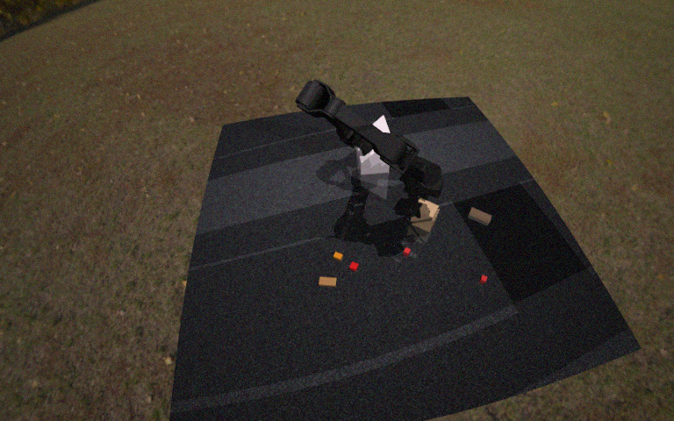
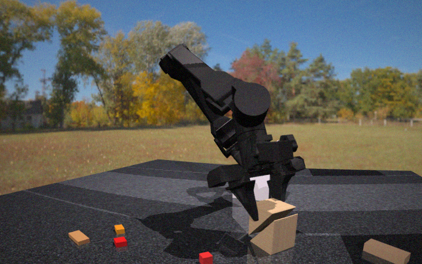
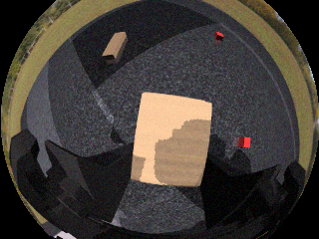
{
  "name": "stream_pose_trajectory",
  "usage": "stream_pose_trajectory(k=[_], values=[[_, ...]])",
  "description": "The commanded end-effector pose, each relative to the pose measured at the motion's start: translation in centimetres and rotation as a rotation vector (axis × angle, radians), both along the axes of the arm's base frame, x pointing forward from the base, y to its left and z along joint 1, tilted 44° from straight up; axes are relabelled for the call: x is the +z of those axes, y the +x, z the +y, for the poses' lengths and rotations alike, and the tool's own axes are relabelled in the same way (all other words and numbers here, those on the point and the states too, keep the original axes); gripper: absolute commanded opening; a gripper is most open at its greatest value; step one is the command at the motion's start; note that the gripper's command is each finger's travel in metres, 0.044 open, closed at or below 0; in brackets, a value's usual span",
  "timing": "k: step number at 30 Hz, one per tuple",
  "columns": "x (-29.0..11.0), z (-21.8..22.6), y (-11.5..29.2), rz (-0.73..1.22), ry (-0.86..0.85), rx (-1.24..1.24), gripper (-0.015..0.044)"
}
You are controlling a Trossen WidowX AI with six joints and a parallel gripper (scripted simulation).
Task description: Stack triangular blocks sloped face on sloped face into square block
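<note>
1. The dark speckled stone desk (image 1: 278, 337) runs broad on the near side of the lower tan triangular wooden block (image 2: 275, 238), well inside every edge.
2. The black gripper (image 2: 264, 203) grips the upper tan triangular wooden block (image 2: 270, 210); its underside is hidden, so contact with the lower block is unclear.
3. A small red cube (image 2: 205, 257) sits near the lower block.

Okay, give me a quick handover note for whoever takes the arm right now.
Gripper: shut on the upper triangular block.
Lower triangular block stands on the table; the held block sits on or just above its slope; contact unclear.
Done: pick-up, carry over.
Left: seat the slopes flush, ends even, open, lift the arm away.
Nearby: long tan block, small red cube.
</note>
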State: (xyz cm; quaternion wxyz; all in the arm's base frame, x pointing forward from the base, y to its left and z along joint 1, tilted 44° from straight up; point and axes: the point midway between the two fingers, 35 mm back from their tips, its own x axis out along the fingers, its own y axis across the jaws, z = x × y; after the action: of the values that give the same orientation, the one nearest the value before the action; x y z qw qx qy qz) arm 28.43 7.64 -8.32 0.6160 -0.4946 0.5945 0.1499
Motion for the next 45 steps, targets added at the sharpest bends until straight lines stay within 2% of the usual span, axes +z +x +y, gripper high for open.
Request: stream_pose_trajectory(k=[1, 45], values=[[-0.27, -0.18, 0.05, 0.001, -0.004, 0.005, 0.0], [-1.0, -0.59, 0.11, 0.003, -0.006, 0.006, 0.0]])
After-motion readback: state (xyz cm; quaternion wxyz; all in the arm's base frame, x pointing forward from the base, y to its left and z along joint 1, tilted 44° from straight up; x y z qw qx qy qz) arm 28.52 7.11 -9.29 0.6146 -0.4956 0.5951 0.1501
